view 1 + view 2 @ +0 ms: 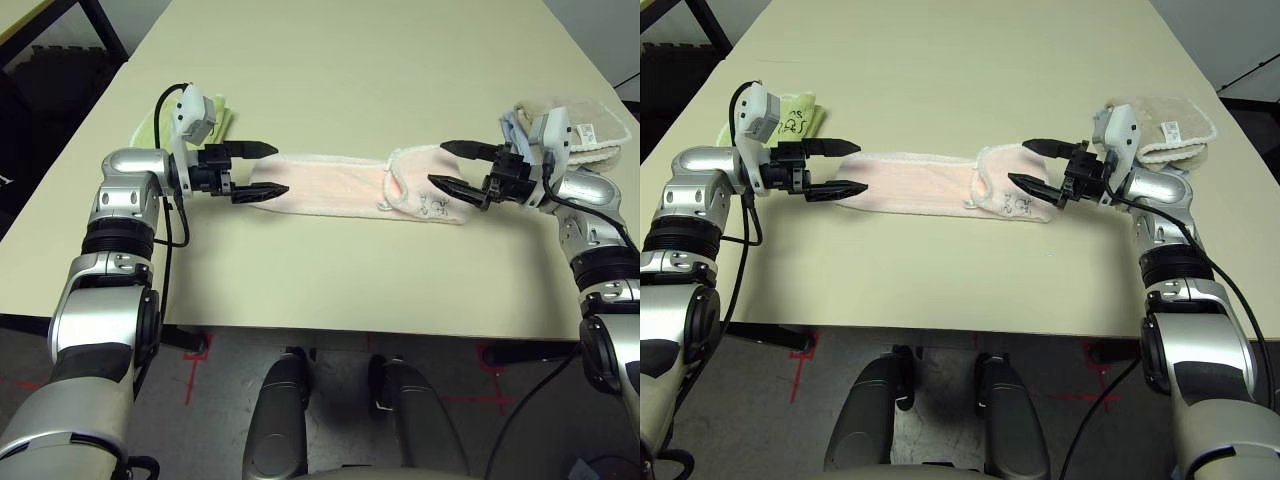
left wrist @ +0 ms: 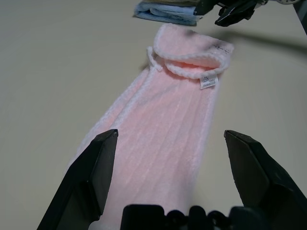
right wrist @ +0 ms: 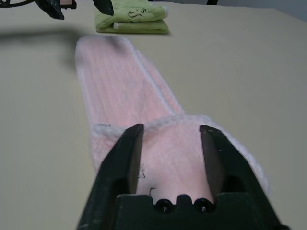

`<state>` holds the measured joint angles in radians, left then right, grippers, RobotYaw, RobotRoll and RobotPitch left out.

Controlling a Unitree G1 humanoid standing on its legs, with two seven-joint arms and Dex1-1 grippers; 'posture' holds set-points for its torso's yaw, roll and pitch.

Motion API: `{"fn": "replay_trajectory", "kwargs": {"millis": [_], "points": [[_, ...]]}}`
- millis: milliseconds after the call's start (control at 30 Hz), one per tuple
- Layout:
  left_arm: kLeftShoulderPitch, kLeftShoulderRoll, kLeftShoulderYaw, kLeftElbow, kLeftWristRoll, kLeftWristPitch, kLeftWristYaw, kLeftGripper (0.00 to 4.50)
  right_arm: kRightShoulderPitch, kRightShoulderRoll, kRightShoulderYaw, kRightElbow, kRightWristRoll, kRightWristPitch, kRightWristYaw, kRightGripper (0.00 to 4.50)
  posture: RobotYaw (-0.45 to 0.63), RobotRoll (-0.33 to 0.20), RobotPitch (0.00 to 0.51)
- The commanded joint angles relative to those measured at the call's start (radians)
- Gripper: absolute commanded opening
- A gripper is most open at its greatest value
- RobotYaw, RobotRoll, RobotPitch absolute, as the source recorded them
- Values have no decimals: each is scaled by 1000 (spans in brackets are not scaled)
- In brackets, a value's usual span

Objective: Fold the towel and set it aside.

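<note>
Pale pink terry, the towel (image 1: 345, 187) is lying as a long narrow band across the middle of the frame, already folded lengthwise, with its right end turned back over itself so the scalloped white edging and the white tag (image 2: 208, 82) are showing on top. The band is running between the two arms, so each end is sitting within reach of one gripper for an end-to-end fold.

The left gripper (image 1: 262, 170) is hovering at the band's left end with its fingers spread wide and level, straddling the cloth's width without pinching it. The right gripper (image 1: 452, 166) is standing at the turned-back right end, fingers parted with nothing clamped between them; in the right wrist view they are framing the folded flap from either side.

A lime-green folded towel (image 1: 792, 116) is resting at centre left behind the left gripper, and a beige folded towel (image 1: 1168, 125) at upper right behind the right arm. Both are lying clear of the band, probably marking where finished towels are being set aside.
</note>
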<state>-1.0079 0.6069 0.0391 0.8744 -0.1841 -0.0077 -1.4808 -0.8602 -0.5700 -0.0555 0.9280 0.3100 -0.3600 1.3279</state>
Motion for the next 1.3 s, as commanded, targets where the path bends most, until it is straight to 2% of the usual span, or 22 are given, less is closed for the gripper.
{"fn": "replay_trajectory", "kwargs": {"millis": [33, 133, 400, 800, 900, 1100, 1167, 1300], "points": [[8, -3, 2, -12, -14, 5, -4, 4500, -18, -11, -6, 25, -20, 4, 32, 1169, 97, 0, 175], [1, -8, 1, -8, -19, 3, -13, 4500, -37, 8, 7, 28, -37, 16, 38, 8, 94, 0, 177], [-5, -27, -3, -4, -27, -28, -33, 4500, -76, 78, 52, 118, -146, -19, -33, 8, 99, 0, 182], [-14, -29, -7, -8, -23, -18, -35, 4500, -43, 174, 103, 260, -279, -45, -186, 8, 125, 0, 180], [-14, -28, -6, -12, -24, -16, -31, 4500, -44, 160, 90, 263, -277, -49, -183, 8, 125, 0, 180], [-6, -24, 0, -11, -26, -21, -28, 4500, -99, 151, -43, 211, -128, 24, -103, 8, 115, 0, 179], [-6, -25, 0, -9, -26, -22, -28, 4500, -130, 154, -78, 211, -102, 56, -142, 8, 109, 0, 178], [-9, -31, -2, -9, -25, -21, -23, 4500, -165, 168, -76, 240, -151, 84, -319, 8, 108, 0, 178]]}}
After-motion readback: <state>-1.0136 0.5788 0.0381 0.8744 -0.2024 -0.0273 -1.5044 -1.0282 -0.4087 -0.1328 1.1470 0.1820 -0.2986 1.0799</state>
